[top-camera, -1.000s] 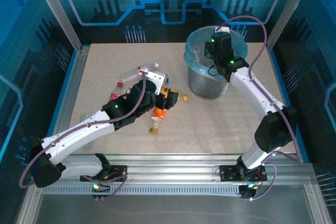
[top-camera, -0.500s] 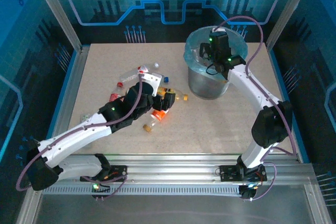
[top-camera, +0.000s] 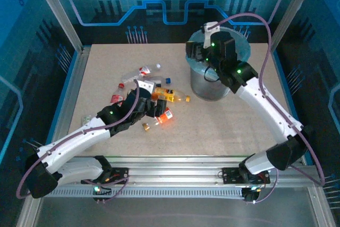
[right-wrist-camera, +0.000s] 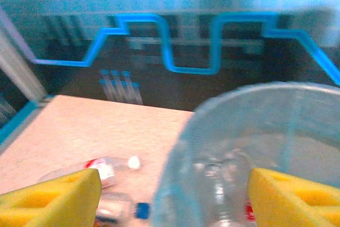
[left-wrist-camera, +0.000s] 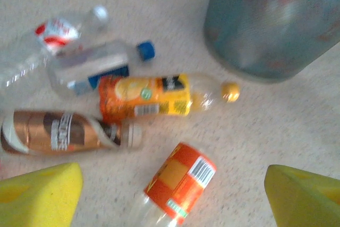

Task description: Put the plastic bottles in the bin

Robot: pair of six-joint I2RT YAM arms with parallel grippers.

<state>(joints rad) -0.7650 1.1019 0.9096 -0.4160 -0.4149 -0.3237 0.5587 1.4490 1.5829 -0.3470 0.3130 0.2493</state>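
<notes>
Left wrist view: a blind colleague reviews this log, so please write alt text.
Several plastic bottles lie on a speckled table below the open left tool, a red-labelled bottle nearest. The bin stands at upper right.

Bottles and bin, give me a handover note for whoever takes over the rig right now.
Left gripper: jaws open, well above the bottles on the table, with an orange-label bottle below them, not gripped.
Right gripper: jaws open, empty, above the bin.
Done: at least one bottle lies in the bin.
Left: several bottles on the table, to go in.
</notes>
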